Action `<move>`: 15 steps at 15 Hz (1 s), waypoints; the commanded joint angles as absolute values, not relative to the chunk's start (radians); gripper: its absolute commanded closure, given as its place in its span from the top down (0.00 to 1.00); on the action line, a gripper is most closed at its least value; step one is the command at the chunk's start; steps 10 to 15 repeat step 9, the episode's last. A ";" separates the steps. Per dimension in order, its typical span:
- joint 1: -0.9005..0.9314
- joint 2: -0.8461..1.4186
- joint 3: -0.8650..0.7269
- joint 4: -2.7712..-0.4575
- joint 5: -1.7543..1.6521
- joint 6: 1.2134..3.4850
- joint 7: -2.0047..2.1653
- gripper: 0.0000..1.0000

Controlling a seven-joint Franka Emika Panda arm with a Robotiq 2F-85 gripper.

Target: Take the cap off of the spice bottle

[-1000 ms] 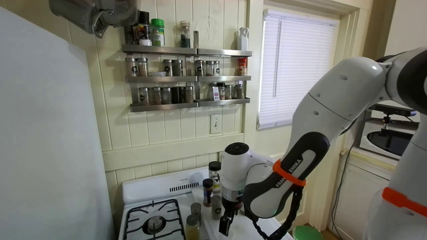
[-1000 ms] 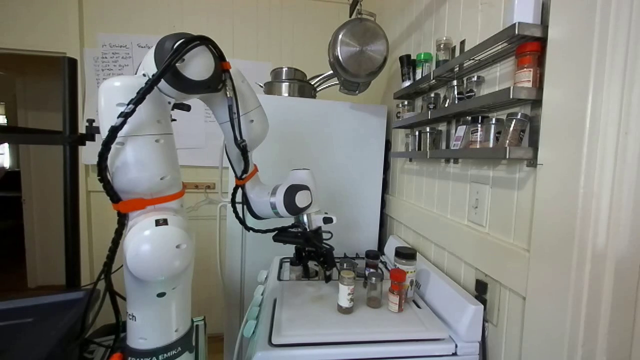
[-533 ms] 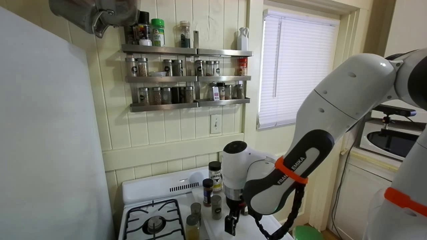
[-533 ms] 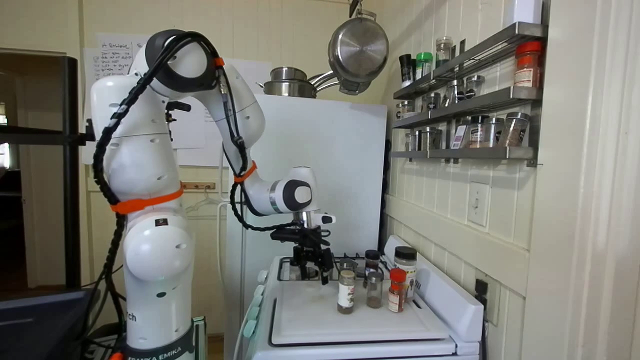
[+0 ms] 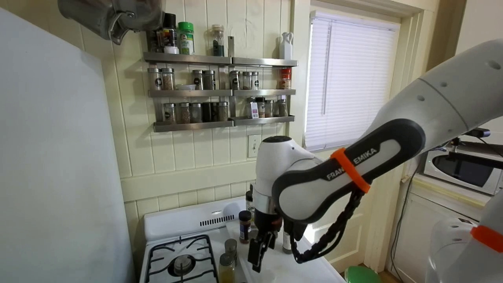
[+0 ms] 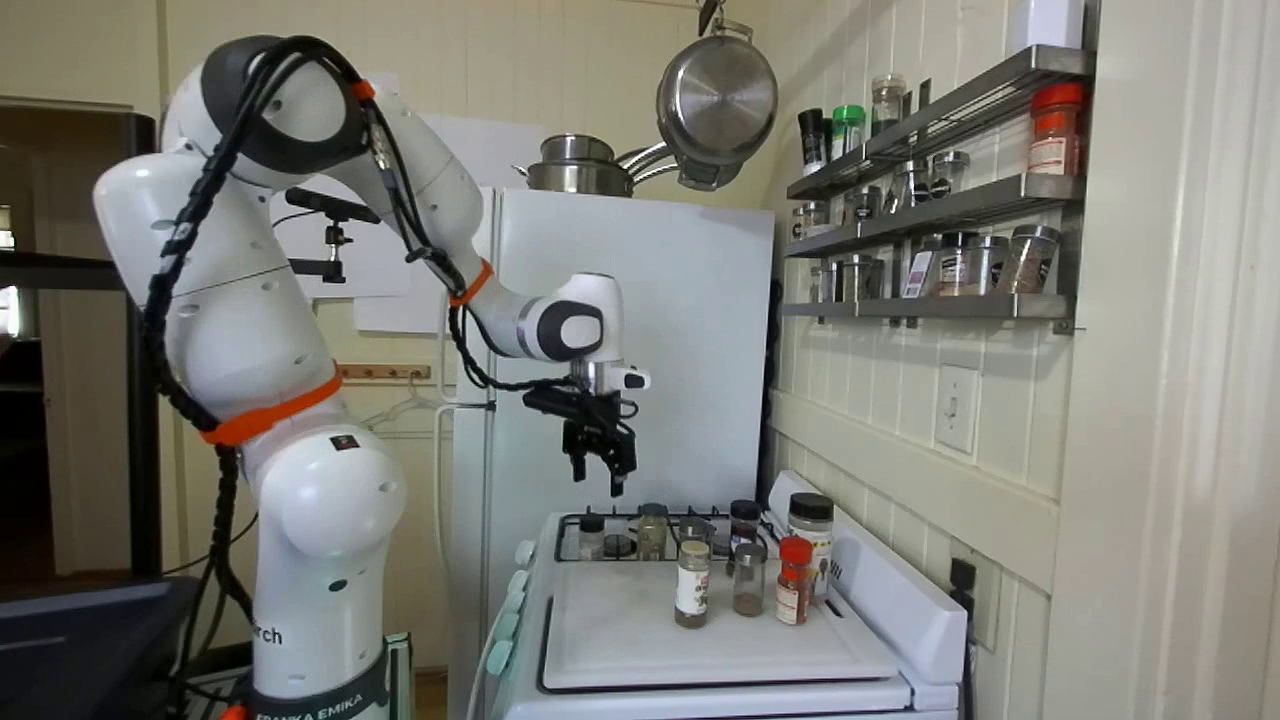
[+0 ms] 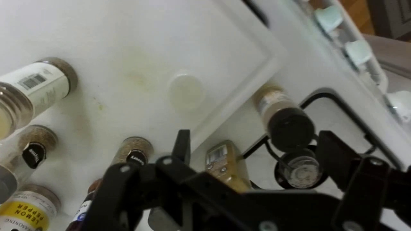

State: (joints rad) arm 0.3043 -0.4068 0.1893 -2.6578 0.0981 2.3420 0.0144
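Hovering above the white stove (image 6: 620, 625) with the gripper (image 6: 598, 482) spread apart, hanging clear of an upright spice bottle (image 7: 274, 104) wearing its dark cap (image 7: 290, 128).

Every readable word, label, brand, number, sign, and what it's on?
"LEMON PEPPER": yellow-labelled bottle
"SEASONING": same bottle
"Thyme": clear jar
"Savory": second jar
"FRAN", "EMIKA", orange band between: robot arm
"FRANKA EMIKA": robot base
"rch", start hidden: white column above it
"KIN", rest hidden: black-capped bottle
Too small or blurred: shelf jars, white-labelled bottle, red-capped bottle, stove panel marking. No readable numbers.
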 commanded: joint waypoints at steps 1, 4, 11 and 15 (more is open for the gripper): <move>0.304 -0.541 0.173 -2.617 0.192 2.059 0.074 1.00; 0.279 -0.546 0.191 -2.595 0.166 2.012 0.099 1.00; 0.252 -0.626 0.192 -2.578 0.168 1.913 0.147 1.00; 0.252 -0.626 0.192 -2.578 0.168 1.913 0.147 1.00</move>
